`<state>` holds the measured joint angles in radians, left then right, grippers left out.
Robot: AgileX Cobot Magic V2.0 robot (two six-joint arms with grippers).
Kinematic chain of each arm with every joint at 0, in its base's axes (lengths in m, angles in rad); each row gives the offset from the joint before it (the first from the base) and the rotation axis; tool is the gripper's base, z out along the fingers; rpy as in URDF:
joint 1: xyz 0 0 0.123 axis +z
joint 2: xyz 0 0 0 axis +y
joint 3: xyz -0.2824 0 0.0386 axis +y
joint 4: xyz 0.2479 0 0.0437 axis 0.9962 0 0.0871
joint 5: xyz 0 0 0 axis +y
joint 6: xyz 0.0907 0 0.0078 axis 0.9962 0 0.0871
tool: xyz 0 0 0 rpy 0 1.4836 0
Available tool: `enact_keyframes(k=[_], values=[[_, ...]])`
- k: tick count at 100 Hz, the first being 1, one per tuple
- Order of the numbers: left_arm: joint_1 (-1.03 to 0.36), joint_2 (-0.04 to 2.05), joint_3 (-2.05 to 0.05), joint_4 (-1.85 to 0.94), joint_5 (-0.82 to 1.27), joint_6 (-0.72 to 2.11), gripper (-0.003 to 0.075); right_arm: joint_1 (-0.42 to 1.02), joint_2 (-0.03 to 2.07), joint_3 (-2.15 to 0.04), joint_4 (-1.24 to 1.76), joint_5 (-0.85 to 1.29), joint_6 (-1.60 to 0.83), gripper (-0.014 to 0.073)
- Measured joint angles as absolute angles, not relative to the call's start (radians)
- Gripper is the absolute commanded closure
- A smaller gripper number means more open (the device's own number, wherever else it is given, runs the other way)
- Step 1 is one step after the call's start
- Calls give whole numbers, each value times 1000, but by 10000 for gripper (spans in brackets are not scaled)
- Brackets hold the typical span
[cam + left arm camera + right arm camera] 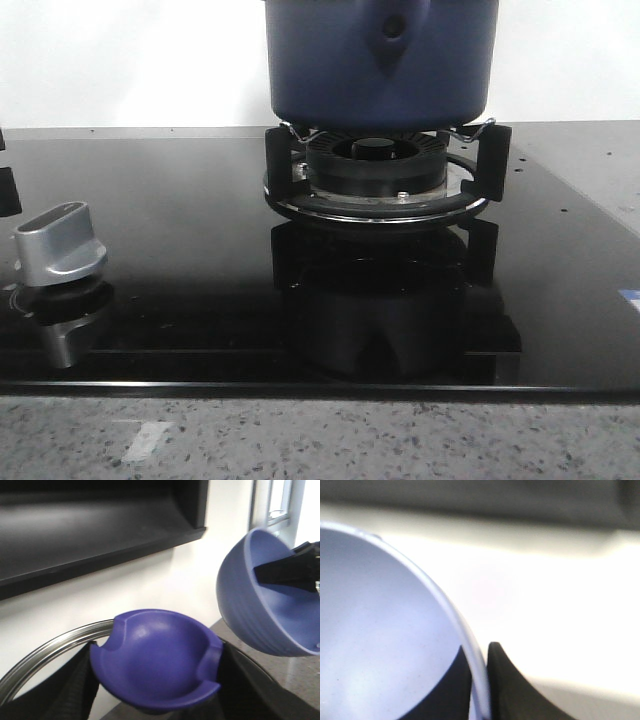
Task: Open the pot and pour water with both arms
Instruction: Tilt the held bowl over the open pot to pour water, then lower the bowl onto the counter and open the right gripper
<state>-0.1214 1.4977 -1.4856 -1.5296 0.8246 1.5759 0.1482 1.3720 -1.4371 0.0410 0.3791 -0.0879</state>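
Evidently the front view shows the large round dark-blue pot with straight matte sides (380,60) sitting on the black cast pot support of the gas burner (378,170), its teardrop handle mount with a dark hole facing the camera. Its top is cut off by the frame, so I cannot tell from here whether it is covered. A silver control knob (60,245) stands on the glossy black glass hob (180,290), well apart from the burner; the speckled grey desk (350,440) runs along the near edge. Neither arm appears in this view.

Left wrist view: the left tool (155,680) is closed about a deep-purple scooped knob (157,657), its dark fingers (75,690) pressing either side. A curved steel rim (45,652) runs behind the knob, which I judge to be the lid's edge, held clear so the pot stays open. Near it hangs a pale-blue round-sided bowl (260,600), tilted with its opening turned sideways, a dark finger reaching inside.

Right wrist view: the right tool (482,680) pinches the bowl's thin wall, one finger inside (452,690), one outside. The pinch lets the wrist roll the bowl for pouring, I judge; no water is visible, and the picture is blurred.
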Motion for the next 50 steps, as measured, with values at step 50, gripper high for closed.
enact_keyframes(k=[50], values=[[-229,1498,-1486,-1530,829,1576,402,-256,1397,-1264,73,934,-69,641]])
